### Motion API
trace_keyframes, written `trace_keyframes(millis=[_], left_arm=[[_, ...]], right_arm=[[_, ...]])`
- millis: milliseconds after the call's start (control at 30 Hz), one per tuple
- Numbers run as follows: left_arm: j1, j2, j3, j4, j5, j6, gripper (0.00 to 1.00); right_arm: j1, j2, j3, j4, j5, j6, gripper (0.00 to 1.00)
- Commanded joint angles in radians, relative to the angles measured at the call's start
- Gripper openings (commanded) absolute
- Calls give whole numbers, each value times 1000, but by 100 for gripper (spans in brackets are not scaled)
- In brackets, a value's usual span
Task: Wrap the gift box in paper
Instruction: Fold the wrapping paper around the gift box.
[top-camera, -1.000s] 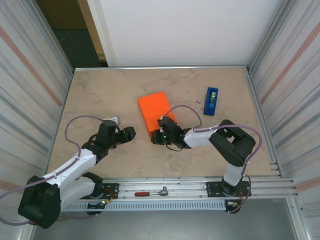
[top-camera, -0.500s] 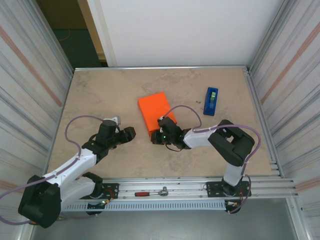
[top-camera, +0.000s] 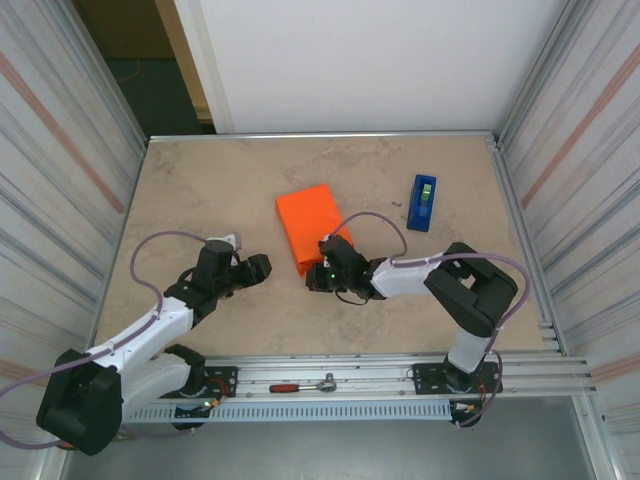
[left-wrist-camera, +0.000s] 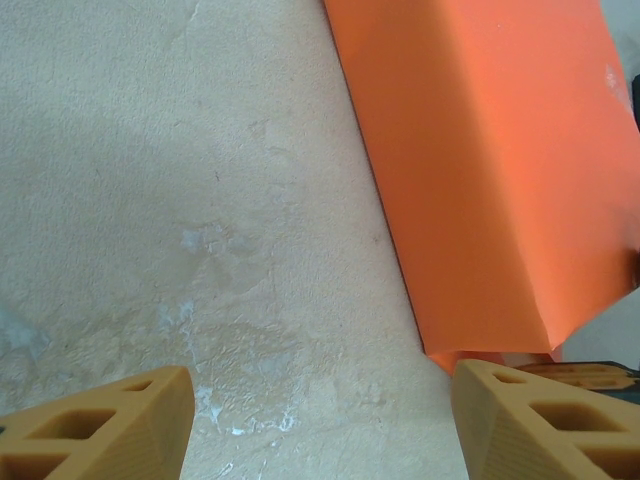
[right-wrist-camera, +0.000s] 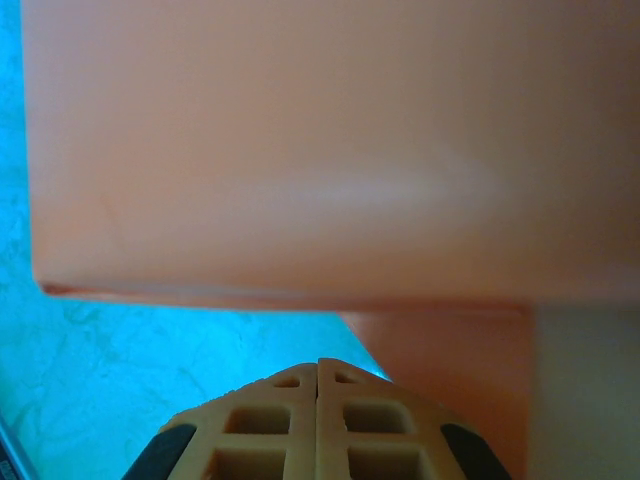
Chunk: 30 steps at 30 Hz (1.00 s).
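Table (top-camera: 200, 190): pale stone-look top, walled on three sides.

Paper (top-camera: 308, 222): bright orange, already folded into a compact block near mid-table, set slightly aslant. Smooth upper face and one clean long crease along the left edge, seen from the left wrist. Gift box not visible as such; judged to be inside the wrap.

Right gripper (top-camera: 324, 262): clenched tight, nothing between the fingers, tip at the near end of the block. Aimed low at the end face, seen from the right wrist.

Left gripper (top-camera: 262, 266): spread wide, empty, over bare table to the left of the block and apart from it.

Tape dispenser (top-camera: 422, 202): blue, upright, right of the block and well apart.

End flap (right-wrist-camera: 440, 365): small orange tab poking out from under the near end onto the table, just ahead of the closed right fingers.

Wrench (top-camera: 305, 385): on the base rail, of no concern here.

Step judged in hand: closing the near end by folding that tab up against the end face. Long-side wrap apparently done; no tape seen on any fold.

Notes for doing it well:
- Work with the closed tip as a blunt pusher, low and flat to the table, getting under the tab rather than over it.
- Sweep up the end face in one stroke for a sharp crease.
- Bring the left gripper in against the far or left side first, as a brace against sliding on the smooth top.
- Press lightly, to avoid denting the wrap.
- Likely faults: block skating away, fold springing back open.
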Motion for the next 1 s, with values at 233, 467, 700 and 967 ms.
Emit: trace_keyframes(millis=[233,467,700,967], left_arm=[[9,6,-7,37,-3,-3,69],[9,7,5,26,3,1,70],[10,0,10,14,-1,11,69],[9,9,13,22,11,17,70]], right_arm=[[-18,-70,-47,-85,30,-4,0],[-24,-2,-74,-37,25,10,0],[-46,-53,-106,-29,7,20,0],[-147,-205,-143,-115,11,-26,0]])
